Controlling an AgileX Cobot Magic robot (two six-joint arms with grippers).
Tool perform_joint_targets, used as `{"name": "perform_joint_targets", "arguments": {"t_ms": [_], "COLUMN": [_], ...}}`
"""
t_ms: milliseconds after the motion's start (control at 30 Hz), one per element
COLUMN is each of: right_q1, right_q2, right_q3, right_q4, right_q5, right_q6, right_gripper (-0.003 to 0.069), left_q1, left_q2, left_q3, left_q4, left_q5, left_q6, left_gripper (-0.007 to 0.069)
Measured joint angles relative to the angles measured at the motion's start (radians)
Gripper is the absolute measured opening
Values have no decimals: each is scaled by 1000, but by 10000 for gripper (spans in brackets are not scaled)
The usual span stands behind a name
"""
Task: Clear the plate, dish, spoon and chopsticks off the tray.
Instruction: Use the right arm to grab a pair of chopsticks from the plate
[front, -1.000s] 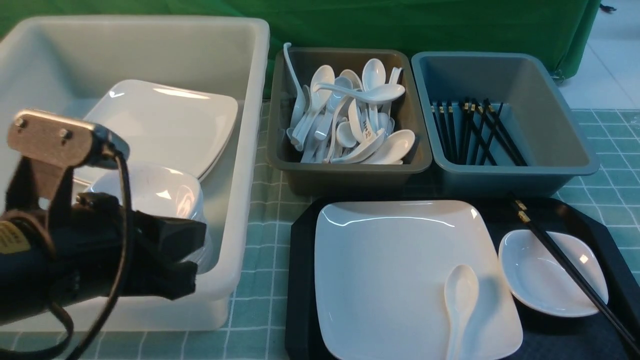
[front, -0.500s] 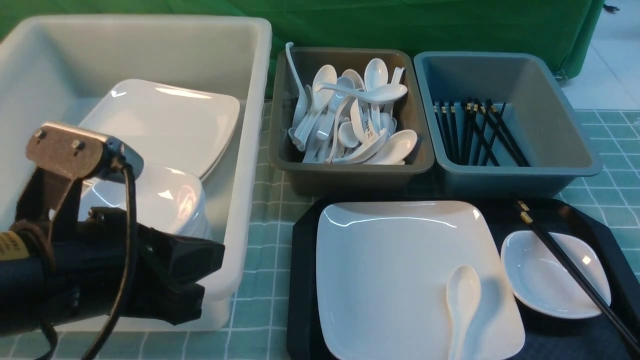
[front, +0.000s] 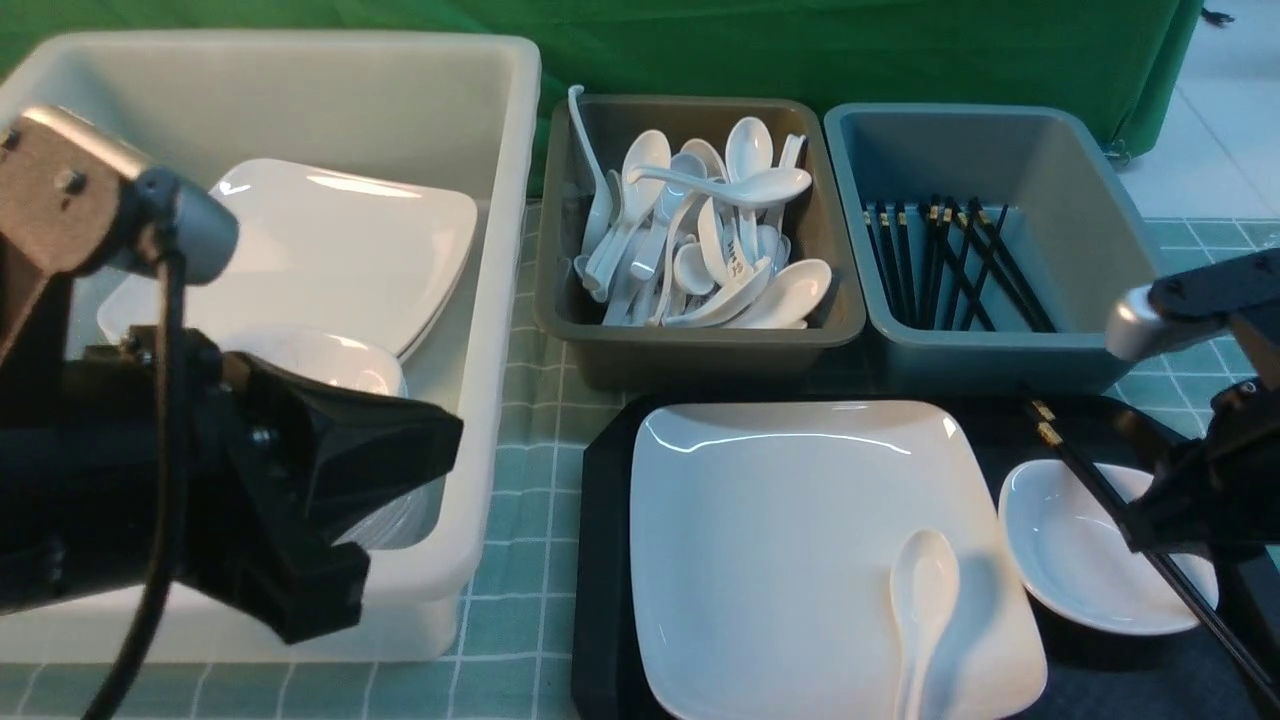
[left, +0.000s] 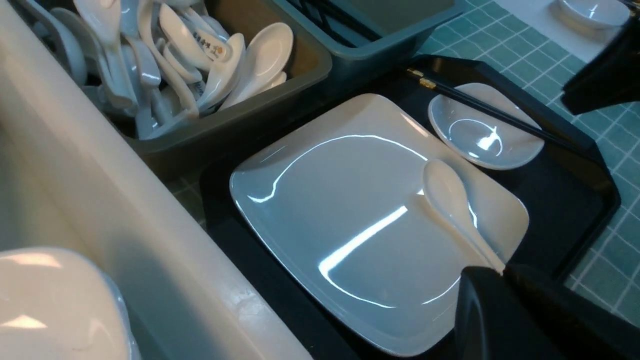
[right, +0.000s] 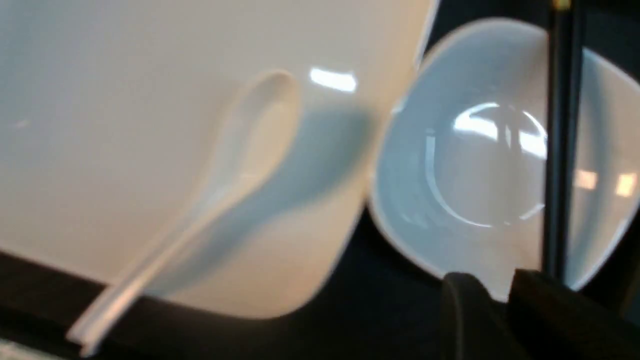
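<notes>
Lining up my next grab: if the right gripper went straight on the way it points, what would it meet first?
Most likely the near rim of the small glossy white dish, just beside the thin black chopsticks lying across it; depth is unclear.

Plate (front: 800, 540), dish (front: 1070, 560) and spoon (front: 922, 590) are all glossy white, and the tray (front: 600, 560) is plain black. Chopsticks (right: 560, 150) are black with tiny gold bands. Bench cloth (front: 525, 560) is teal with a white grid. Big tub (front: 300, 100) is cream, spoon bin (front: 690, 350) olive-grey, chopstick bin (front: 1000, 150) blue-grey, backdrop (front: 800, 40) bright green.
</notes>
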Motion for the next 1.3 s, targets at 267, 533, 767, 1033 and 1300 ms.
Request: {"name": "perform_joint_targets", "arguments": {"t_ms": [267, 533, 767, 1033, 1300], "right_q1": [-108, -111, -112, -112, -88], "right_q2": [250, 396, 471, 473, 390], "right_q3": [-113, -122, -124, -128, -130], "right_q4": [-22, -29, -29, -28, -32], "right_q5": [-44, -184, -233, -207, -29], "right_q6": [-24, -26, -27, -63, -204], "right_gripper": [356, 410, 411, 283, 112], "left_q1": [0, 0, 0, 0, 0], "left_q2": [-180, -222, -222, -222, -222], "left_q3": [-2, -2, -2, -2, -2], "left_q4": [0, 12, 16, 18, 18], "left_q5": [37, 52, 58, 58, 58], "left_q6": [38, 41, 41, 41, 41], "left_gripper": [17, 17, 17, 17, 17]}}
